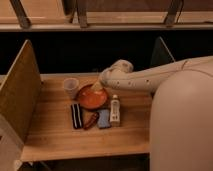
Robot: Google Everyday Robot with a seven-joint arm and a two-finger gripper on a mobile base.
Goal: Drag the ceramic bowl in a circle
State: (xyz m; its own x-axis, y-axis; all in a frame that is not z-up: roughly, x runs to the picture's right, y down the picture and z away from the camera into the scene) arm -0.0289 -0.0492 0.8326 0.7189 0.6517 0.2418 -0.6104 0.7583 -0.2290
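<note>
The ceramic bowl (pixel 91 98) sits on the wooden table (pixel 55 136), toward the back and a little left of the middle. The gripper (pixel 97 86) hangs over the bowl's rear rim at the end of the pale arm (pixel 150 77), which reaches in from the right. Its jaws are spread apart, clamped on nothing that can be made out, and whether a finger touches the rim cannot be told. Room around the bowl is tight: the translucent cup (pixel 71 87) stands just beside its left edge, and a row of small things lies close along its front edge: a black striped item (pixel 76 115), a reddish-brown item (pixel 91 120), a blue item (pixel 104 118) and a small upright bottle (pixel 115 109) near its right front. Behind the bowl only a narrow strip of table leads to the back edge. Bare wood opens to the right of the bottle, along the front edge, and at the left toward the upright side panel (pixel 20 95)
</note>
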